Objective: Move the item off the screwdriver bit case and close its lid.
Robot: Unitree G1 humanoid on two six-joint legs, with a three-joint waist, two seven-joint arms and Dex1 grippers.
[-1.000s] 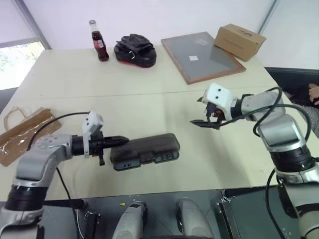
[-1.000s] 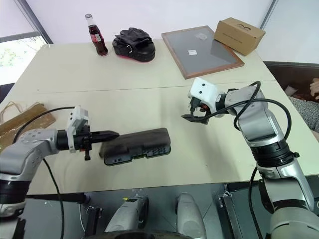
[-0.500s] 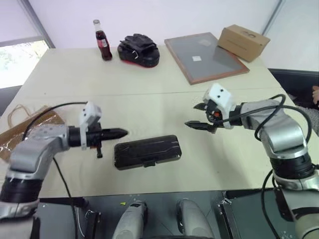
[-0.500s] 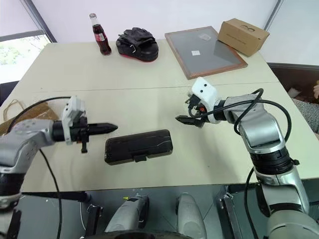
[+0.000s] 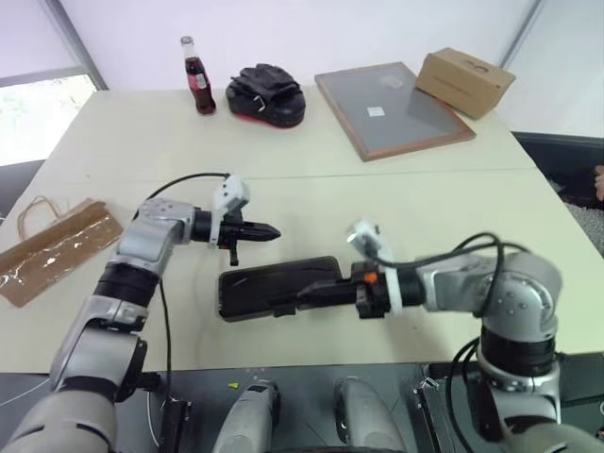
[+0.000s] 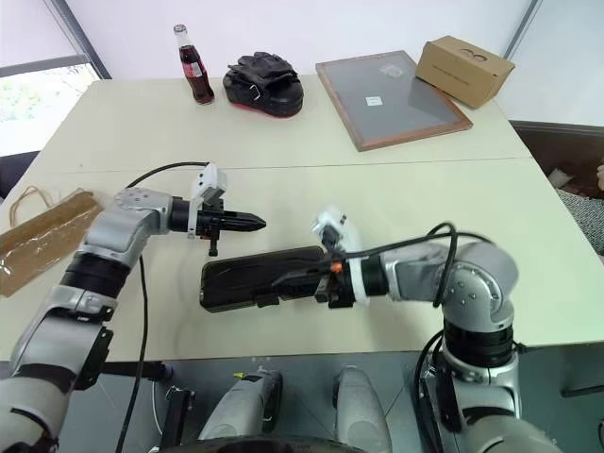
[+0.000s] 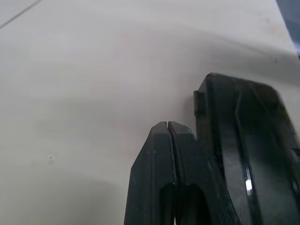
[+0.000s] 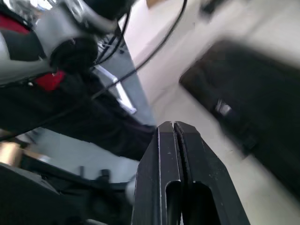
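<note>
Bag (image 5: 55, 251) sits mid-left, lid (image 5: 274, 281) looks down on the case (image 5: 280, 288). Both hands clenched empty: left hand (image 5: 269, 232), right hand (image 5: 300, 298). Next: press the latch.

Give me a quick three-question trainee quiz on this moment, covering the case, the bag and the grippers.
1. True or false: the lid of the screwdriver bit case lies flat and shut.
2. Where is the kraft paper bag? A) on the case B) on the table at the robot's far left C) beside the cardboard box
3. Fill in: both the left gripper and the right gripper have their fingers ____.

Key: 1 true. 2 B, apart from the case. 3 shut, neither holding anything; the right one's tips are at the case's near edge.
</note>
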